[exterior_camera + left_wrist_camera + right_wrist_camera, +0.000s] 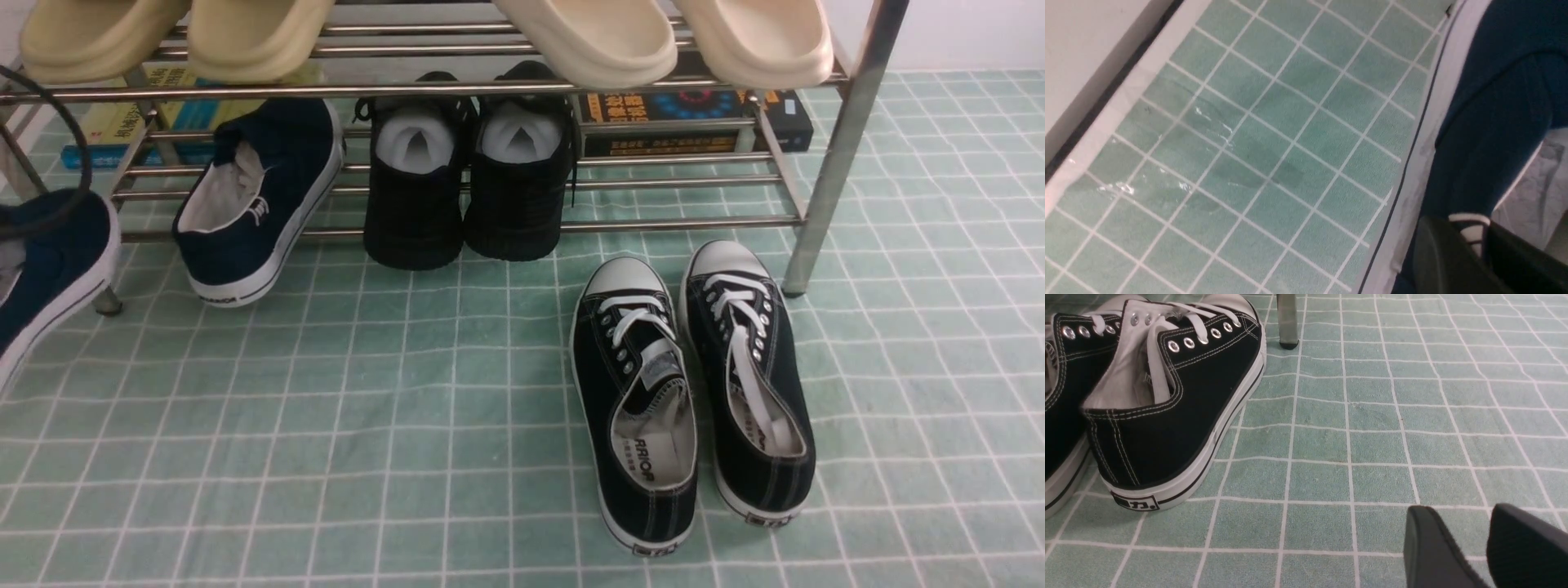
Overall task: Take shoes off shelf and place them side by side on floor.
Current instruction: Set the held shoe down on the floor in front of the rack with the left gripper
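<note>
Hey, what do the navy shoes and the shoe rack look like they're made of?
Navy shoes: probably canvas, with matte, woven-looking uppers; the soles look like smooth white rubber. Shoe rack: likely polished steel, since its rods and legs gleam with mirror-like reflections.

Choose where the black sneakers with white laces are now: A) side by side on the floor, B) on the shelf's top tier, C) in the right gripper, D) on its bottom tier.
A: the front view shows the black sneakers side by side on the green floor, in front of the shelf, near its right leg.
</note>
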Controlling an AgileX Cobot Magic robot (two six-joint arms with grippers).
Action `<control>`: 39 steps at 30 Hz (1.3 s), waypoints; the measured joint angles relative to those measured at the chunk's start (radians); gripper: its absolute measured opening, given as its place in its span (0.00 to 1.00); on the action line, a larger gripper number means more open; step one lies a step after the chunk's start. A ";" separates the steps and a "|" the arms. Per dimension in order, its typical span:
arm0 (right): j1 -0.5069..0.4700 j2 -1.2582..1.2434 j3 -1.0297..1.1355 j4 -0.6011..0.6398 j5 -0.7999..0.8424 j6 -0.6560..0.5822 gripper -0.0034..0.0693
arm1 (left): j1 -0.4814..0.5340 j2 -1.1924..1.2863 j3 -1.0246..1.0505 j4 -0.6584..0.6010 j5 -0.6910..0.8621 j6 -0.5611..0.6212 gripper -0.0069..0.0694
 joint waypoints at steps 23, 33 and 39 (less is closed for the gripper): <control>0.000 0.000 0.000 0.000 0.000 0.000 0.37 | 0.001 0.060 0.390 0.023 -0.459 -0.075 0.18; 0.000 0.000 0.000 0.000 0.000 0.000 0.37 | 0.001 0.060 0.275 0.043 -0.341 -0.075 0.52; 0.000 0.000 0.000 0.000 0.001 0.000 0.37 | 0.001 0.037 0.121 0.048 -0.176 -0.062 0.56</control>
